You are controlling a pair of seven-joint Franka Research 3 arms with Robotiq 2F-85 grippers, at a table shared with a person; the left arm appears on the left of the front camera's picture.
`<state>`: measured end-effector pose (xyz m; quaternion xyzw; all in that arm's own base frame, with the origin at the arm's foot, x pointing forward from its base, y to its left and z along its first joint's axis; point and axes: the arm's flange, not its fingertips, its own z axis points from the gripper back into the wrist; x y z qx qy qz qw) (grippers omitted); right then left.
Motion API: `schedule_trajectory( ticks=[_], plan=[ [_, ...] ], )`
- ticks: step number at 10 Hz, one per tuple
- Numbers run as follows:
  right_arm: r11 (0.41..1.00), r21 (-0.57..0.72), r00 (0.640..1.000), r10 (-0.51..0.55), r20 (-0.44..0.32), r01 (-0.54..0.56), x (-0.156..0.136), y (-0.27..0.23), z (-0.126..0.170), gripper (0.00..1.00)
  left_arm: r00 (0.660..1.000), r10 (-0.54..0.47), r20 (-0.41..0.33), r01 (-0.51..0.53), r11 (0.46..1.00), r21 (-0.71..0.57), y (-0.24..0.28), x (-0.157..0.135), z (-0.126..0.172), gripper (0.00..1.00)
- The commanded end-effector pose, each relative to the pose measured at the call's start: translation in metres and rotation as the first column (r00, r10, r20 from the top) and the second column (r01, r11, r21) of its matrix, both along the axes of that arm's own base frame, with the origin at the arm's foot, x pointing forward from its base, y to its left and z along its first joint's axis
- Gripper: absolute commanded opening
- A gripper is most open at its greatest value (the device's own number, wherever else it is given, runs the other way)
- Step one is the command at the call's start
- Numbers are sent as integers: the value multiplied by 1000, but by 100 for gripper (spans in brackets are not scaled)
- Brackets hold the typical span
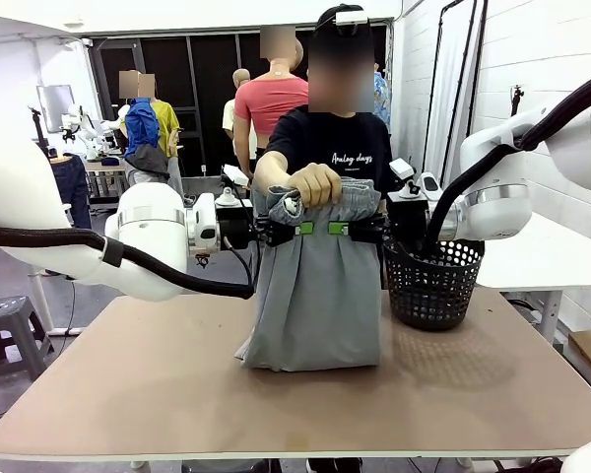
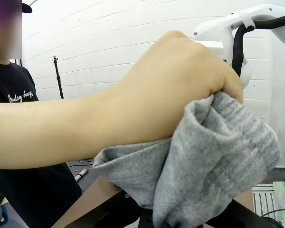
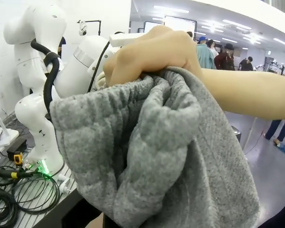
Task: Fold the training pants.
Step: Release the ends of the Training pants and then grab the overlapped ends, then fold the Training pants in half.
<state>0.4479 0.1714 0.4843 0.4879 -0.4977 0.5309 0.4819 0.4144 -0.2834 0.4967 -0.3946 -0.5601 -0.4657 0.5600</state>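
Note:
The light grey training pants [image 1: 315,296] hang upright over the table, their lower end bunched on the tabletop. A person's hand [image 1: 315,184] grips the gathered waistband from above. Just below that hand, my left gripper [image 1: 297,229] and my right gripper [image 1: 343,229] meet from either side, both shut on the cloth with their green pads pressed against it. In the left wrist view the grey fabric [image 2: 218,156] drapes over my fingers under the person's fist [image 2: 171,80]. The right wrist view has the same fabric [image 3: 156,156] and fist [image 3: 152,52] close up.
A black mesh basket [image 1: 433,281] stands on the brown table [image 1: 158,374], right beside the pants and under my right arm. The person stands at the far edge behind the pants. Bare tabletop lies in front and to the left.

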Motion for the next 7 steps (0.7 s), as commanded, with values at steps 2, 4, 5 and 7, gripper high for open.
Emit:
schedule_trajectory(
  ticks=[2,4,5,7],
  plan=[
    [1000,25,1000,-1,-11,1,-5,-2,-1,0,1000,-4,3,4,1000,-4,-3,-3,2,0],
    [1000,25,1000,-1,-11,1,-5,-2,-1,0,1000,-4,3,4,1000,-4,-3,-3,2,0],
    [1000,25,1000,-1,-11,1,-5,-2,-1,0,1000,-4,3,4,1000,-4,-3,-3,2,0],
    [1000,25,1000,-1,-11,1,-5,-2,-1,0,1000,-4,3,4,1000,-4,-3,-3,2,0]
  ],
)
